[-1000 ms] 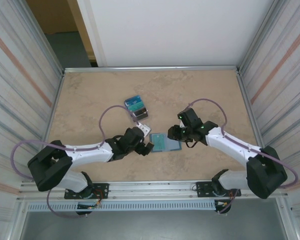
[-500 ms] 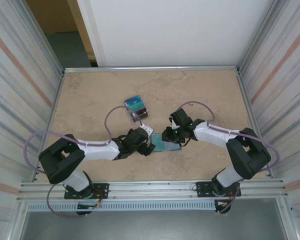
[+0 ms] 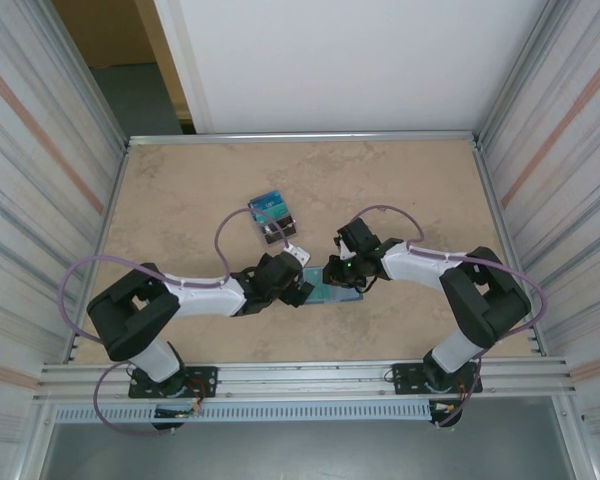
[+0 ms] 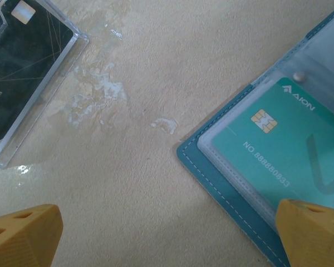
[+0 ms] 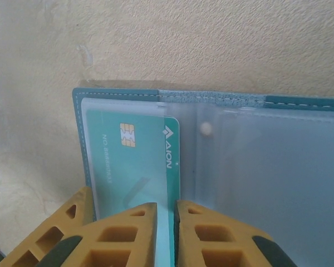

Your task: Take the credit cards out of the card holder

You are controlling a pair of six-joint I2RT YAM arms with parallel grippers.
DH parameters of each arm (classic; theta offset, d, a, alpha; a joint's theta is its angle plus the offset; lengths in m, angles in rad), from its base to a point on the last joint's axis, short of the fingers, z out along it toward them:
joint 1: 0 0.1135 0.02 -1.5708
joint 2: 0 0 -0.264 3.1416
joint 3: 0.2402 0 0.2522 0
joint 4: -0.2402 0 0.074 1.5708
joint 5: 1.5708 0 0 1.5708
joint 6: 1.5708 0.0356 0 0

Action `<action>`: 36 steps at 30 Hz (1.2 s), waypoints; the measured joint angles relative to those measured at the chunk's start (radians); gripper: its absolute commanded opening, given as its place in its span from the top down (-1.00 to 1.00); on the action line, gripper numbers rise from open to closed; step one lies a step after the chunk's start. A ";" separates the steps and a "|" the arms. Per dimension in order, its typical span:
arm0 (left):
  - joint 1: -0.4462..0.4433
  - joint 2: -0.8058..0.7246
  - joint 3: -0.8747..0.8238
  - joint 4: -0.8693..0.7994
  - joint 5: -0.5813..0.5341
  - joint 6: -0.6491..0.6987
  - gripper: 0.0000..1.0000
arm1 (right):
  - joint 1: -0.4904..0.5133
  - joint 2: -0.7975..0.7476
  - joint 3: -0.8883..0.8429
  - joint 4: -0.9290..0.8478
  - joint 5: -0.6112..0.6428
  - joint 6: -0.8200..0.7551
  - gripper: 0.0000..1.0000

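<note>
The card holder (image 5: 117, 93) lies open and flat on the table, a teal-blue bifold with clear pockets and a pale snap dot (image 5: 206, 129). A teal-green credit card (image 5: 133, 161) sits in its left pocket, one long edge showing past the sleeve. My right gripper (image 5: 166, 214) has closed to a narrow slit over that card's near end. My left gripper (image 4: 167, 233) is open wide, one yellow finger (image 4: 312, 233) resting over a corner of the card holder (image 4: 228, 189), with the card (image 4: 284, 139) just beyond. From above, both grippers (image 3: 298, 290) (image 3: 335, 272) meet at the holder (image 3: 326, 293).
A clear case with a black card (image 4: 22, 72) lies left of the holder. The same case holds blue-green cards (image 3: 271, 215) farther back. Pale striped walls (image 3: 50, 180) close both sides. Bare tan tabletop (image 3: 410, 190) stretches behind.
My right arm slid left onto the holder and its jaws closed over the card's end. My left gripper crept right to the holder's corner, staying open.
</note>
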 measured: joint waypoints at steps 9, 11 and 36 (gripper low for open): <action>0.000 0.000 0.002 -0.011 -0.002 0.001 -0.97 | -0.013 0.011 -0.001 0.018 -0.006 0.000 0.78; 0.000 0.000 0.003 -0.012 -0.002 0.001 -0.97 | -0.018 0.011 -0.004 0.020 -0.006 0.000 0.79; 0.000 0.013 0.022 -0.037 -0.002 0.008 -0.97 | -0.040 0.023 -0.061 0.127 -0.080 0.008 0.78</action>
